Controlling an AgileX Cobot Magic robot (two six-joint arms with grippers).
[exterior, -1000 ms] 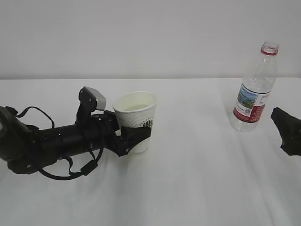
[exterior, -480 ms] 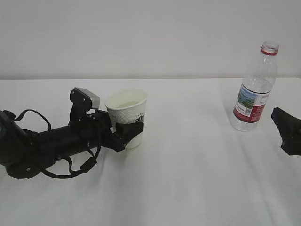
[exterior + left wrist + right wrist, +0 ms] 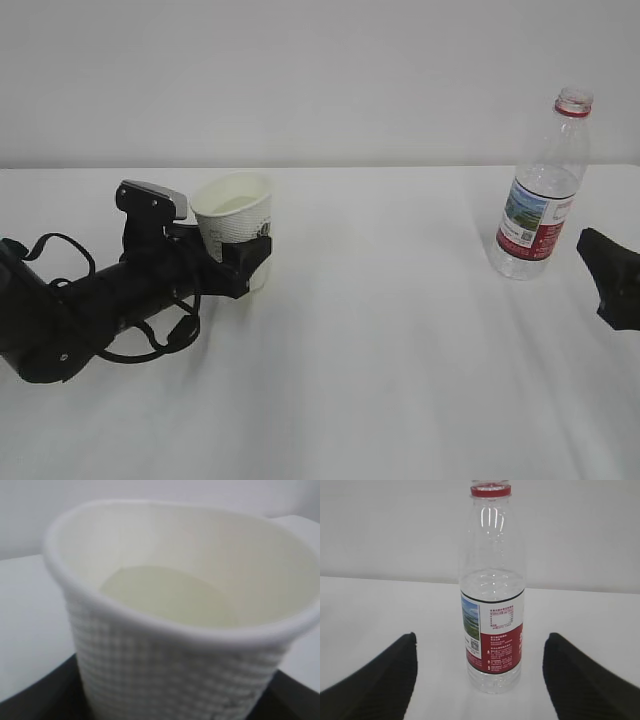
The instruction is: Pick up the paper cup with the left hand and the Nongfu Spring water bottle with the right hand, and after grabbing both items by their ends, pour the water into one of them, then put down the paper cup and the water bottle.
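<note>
Two hands: my left hand (image 3: 245, 262) grips the paper cup (image 3: 234, 217), mouth up, slightly tilted; right hand (image 3: 610, 275), spread empty, faces the upright Nongfu Spring water bottle (image 3: 543, 187); its body is cropped.

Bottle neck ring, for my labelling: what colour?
Red, on the Nongfu Spring water bottle; clearest in right wrist view.

1. The small white paper cup (image 3: 236, 223) has a bumpy dotted pattern and a cream inside.
2. The clear ribbed plastic bottle (image 3: 492, 587) has a red ring and a red label with a blue-green picture.
</note>
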